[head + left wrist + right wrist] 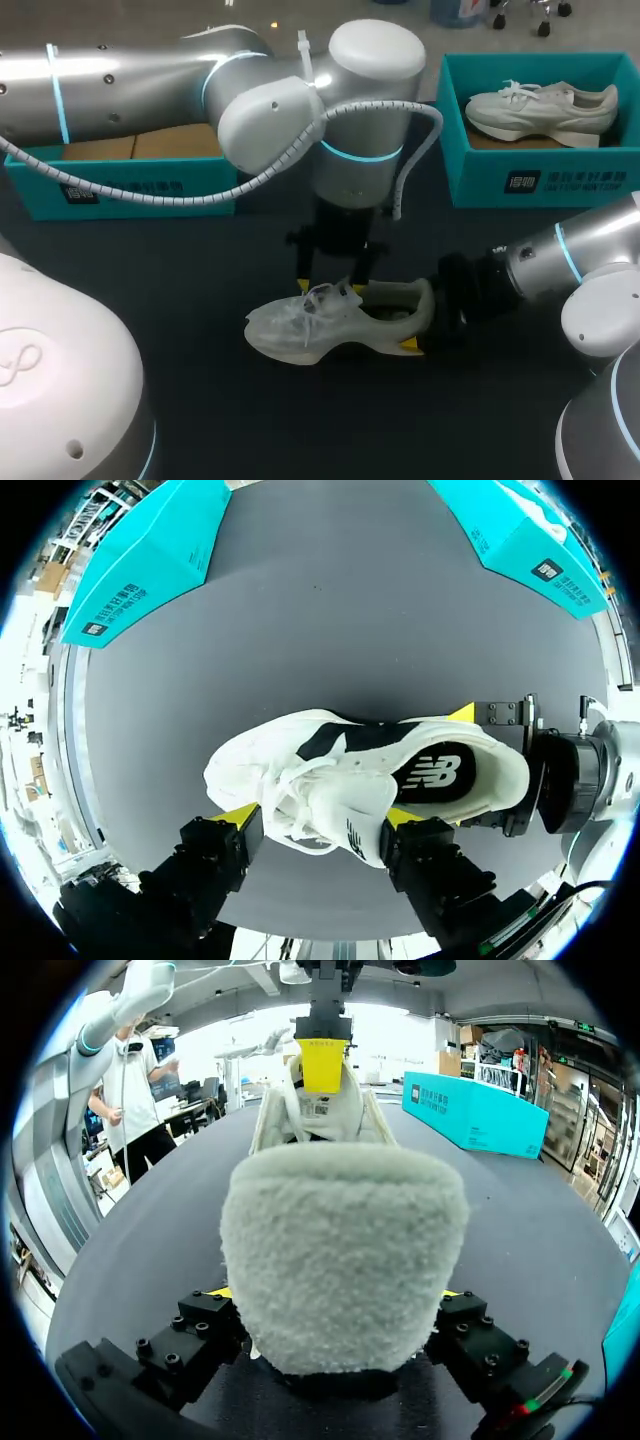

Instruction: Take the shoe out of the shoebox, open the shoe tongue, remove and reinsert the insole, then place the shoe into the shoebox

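Shoe: out of its box, standing on its sole on the dark surface in the lower middle of the head view. The toe points to the picture's left and the heel to its right.
Right end effector: comes in from the right edge. Its fingers pinch the heel from both sides, which pins the shoe down.
Insole: seated inside the shoe. Its printed heel part shows through the opening.
Left end effector: hangs straight over the middle of the shoe, at the tongue and laces. It does not grip them yet.
Step in hand: opening the tongue, as I judge it. The shoe is already out of the box, the insole is not yet out, and the opening does not look pulled wide.
Next move: it calls for a sure hold on the top of the tongue, drawn up and toward the toe while the heel clamp resists the pull. The loose laces could snag or slip. The opening must be wide enough for the insole to be reached afterwards.
Left box: teal and open, in the upper left, behind the left arm. Only a brown lining shows inside, so it is probably where the shoe goes back.
Right box: teal, in the upper right, well apart from the work. A second shoe lies in it.
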Robot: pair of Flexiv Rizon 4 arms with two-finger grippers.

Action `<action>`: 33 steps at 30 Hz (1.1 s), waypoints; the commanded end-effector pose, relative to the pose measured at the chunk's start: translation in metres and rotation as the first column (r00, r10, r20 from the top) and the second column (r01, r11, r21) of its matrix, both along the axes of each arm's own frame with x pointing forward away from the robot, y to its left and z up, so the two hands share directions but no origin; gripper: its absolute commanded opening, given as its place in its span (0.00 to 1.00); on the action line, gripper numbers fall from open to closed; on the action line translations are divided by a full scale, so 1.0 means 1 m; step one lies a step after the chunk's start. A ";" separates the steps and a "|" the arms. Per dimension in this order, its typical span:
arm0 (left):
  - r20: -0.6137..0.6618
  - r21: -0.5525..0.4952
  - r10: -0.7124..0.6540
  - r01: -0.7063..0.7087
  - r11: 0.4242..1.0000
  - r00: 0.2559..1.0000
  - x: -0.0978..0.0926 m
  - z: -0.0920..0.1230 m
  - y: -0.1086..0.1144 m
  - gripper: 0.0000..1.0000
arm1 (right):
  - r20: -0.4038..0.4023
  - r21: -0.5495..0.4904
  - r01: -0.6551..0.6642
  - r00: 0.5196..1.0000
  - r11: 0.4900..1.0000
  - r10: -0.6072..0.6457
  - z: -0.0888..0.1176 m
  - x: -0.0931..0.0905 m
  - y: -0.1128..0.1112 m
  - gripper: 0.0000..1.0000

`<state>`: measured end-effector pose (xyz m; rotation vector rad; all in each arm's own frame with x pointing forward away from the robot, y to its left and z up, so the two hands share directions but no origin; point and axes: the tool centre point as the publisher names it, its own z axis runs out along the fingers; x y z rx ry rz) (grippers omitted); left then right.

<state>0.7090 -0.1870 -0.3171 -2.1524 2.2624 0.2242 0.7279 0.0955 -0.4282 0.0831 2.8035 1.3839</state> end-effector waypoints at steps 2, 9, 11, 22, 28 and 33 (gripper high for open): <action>-0.025 -0.062 -0.004 0.003 0.998 1.000 -0.002 0.001 0.004 0.37 | 0.000 -0.003 0.002 1.000 1.000 -0.002 -0.002 -0.001 0.002 0.00; -0.050 -0.140 -0.012 0.005 0.990 0.999 -0.004 0.000 0.002 0.10 | 0.000 -0.003 0.002 1.000 1.000 -0.002 -0.002 -0.001 0.002 0.00; -0.048 -0.159 -0.009 0.001 0.987 0.999 -0.005 0.003 0.005 0.02 | 0.000 -0.003 0.002 1.000 1.000 -0.002 -0.002 -0.001 0.002 0.00; -0.015 -0.222 0.035 -0.038 0.974 0.999 -0.006 0.023 0.034 0.00 | 0.000 -0.003 0.002 1.000 1.000 -0.002 -0.002 -0.001 0.002 0.00; -0.021 -0.219 0.096 -0.098 0.971 0.995 -0.009 0.019 0.056 0.00 | 0.000 -0.003 0.002 1.000 1.000 -0.002 -0.002 -0.001 0.002 0.00; -0.044 -0.195 0.161 -0.166 0.967 0.986 -0.011 0.006 0.077 0.00 | 0.000 -0.003 0.002 1.000 1.000 -0.002 -0.002 -0.001 0.002 0.00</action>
